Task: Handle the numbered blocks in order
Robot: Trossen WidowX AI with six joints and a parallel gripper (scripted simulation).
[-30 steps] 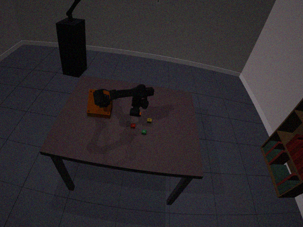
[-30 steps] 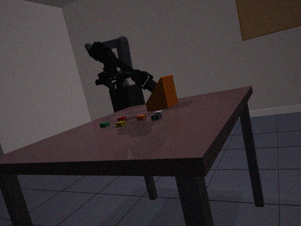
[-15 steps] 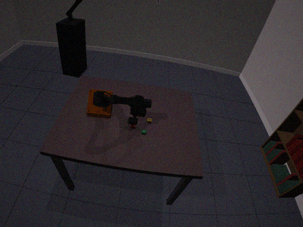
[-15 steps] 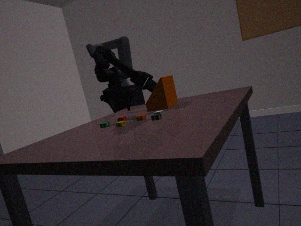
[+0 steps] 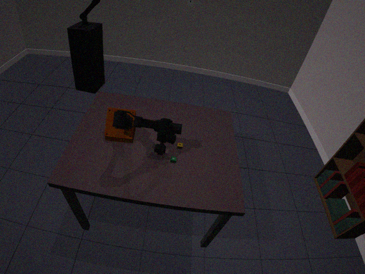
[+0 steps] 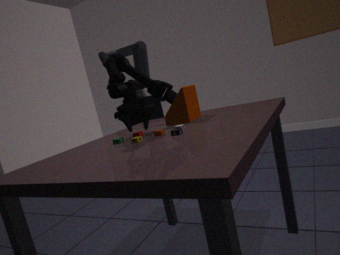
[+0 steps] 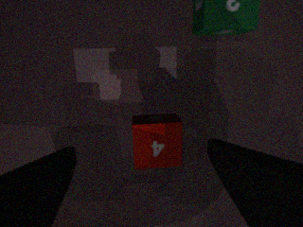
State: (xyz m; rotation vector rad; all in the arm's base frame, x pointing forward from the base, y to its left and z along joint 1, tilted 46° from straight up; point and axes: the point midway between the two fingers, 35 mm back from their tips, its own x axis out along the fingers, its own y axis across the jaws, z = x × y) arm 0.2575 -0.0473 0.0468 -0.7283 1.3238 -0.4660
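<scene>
The red block (image 6: pixel 137 134) (image 7: pixel 168 133) lies on the table and shows a 4 in the wrist view. My gripper (image 6: pixel 138 129) (image 7: pixel 143 149) is open and empty just above it, one finger to each side; the arm hides the red block in the top view. A green block (image 5: pixel 173 159) (image 6: pixel 118 141) (image 7: pixel 222 21) lies nearby, its digit cut off by the wrist view's top edge. A yellow block (image 5: pixel 179 145) (image 6: pixel 136 139), an orange block (image 6: pixel 159 133), a black block (image 6: pixel 176 132) and a white block (image 6: pixel 179 126) also lie on the table; their digits are too small to read.
The arm's orange wedge-shaped base (image 5: pixel 119 136) (image 6: pixel 193 104) stands on the table (image 5: pixel 191 185) (image 6: pixel 192 161). The black and white blocks lie close together near the base side. A dark pedestal (image 5: pixel 87 56) stands behind the table.
</scene>
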